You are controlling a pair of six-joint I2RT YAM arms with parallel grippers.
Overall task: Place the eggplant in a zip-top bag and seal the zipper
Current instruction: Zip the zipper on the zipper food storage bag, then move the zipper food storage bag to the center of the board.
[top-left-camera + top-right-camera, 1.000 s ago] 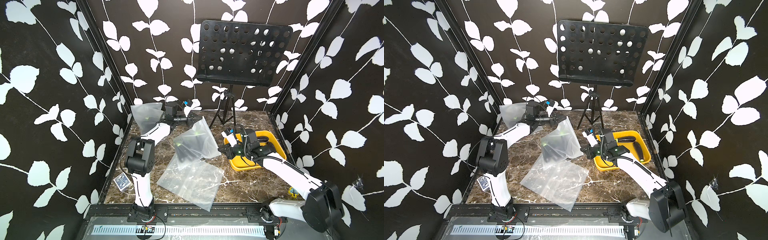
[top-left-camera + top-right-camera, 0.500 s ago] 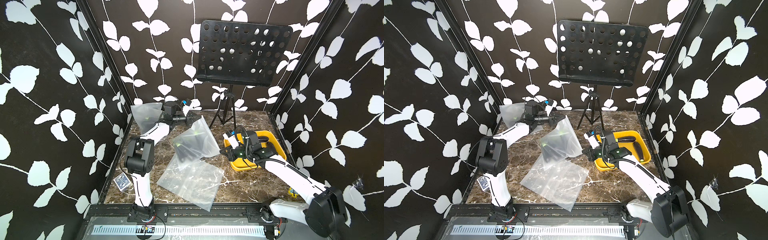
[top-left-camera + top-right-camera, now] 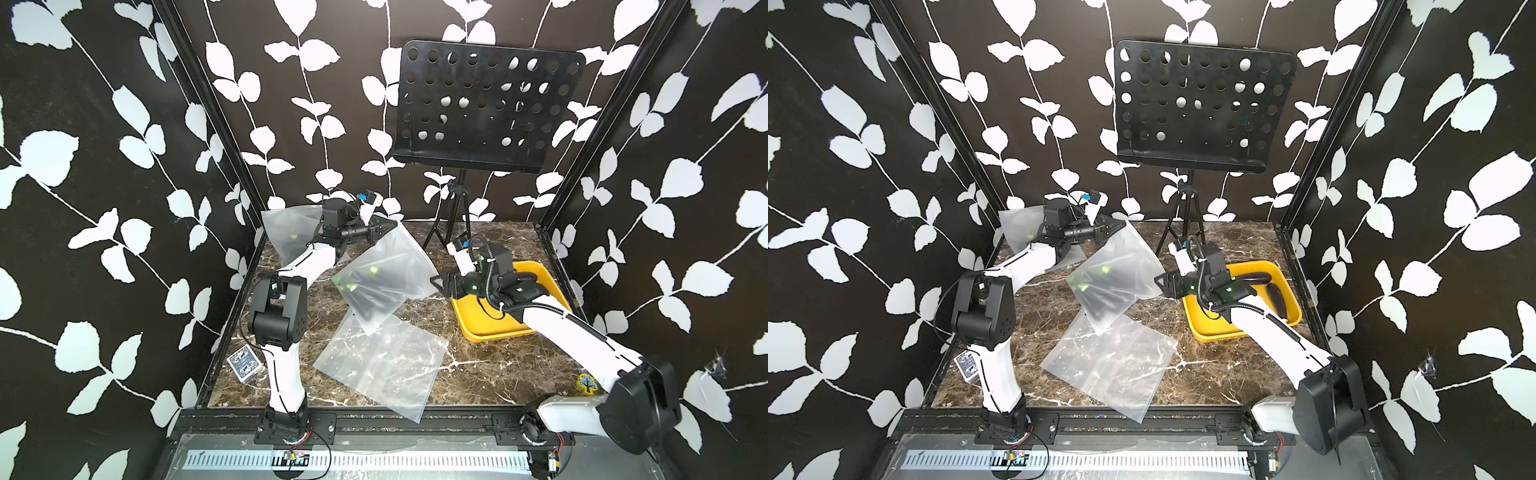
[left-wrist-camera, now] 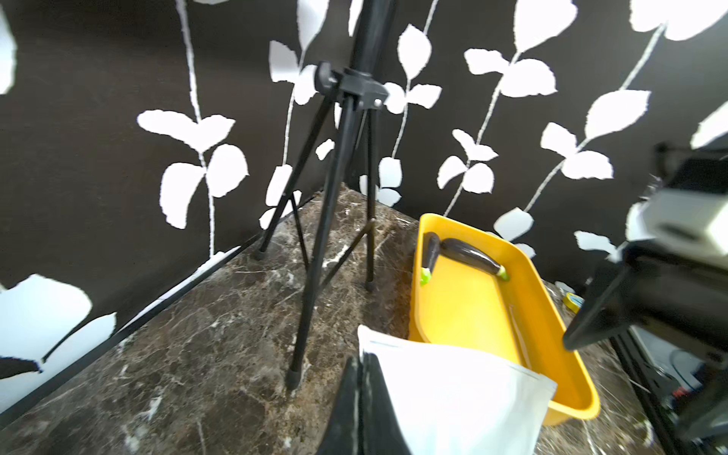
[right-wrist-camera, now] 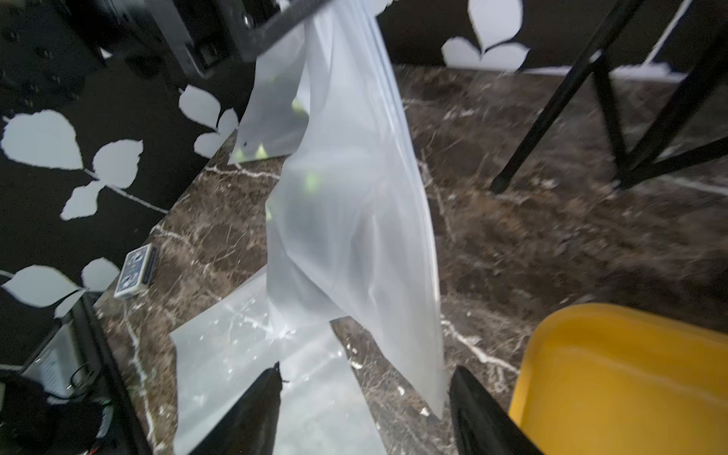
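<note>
The right claw [image 3: 435, 283] has just parted at the right edge of the zip-top bag [image 3: 386, 270]; the left claw [image 3: 387, 228] alone clamps its far corner. We treat the zipper as unconfirmed.

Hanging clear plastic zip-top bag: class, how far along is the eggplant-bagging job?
Done: green-stemmed dark eggplants show inside the clear zip-top bag. In hand: left gripper pinches its top corner, fingers shut; right gripper sits beside its edge, fingers apart. Left: zipper seal unconfirmed; two dark eggplants lie in the yellow plastic tray.
</note>
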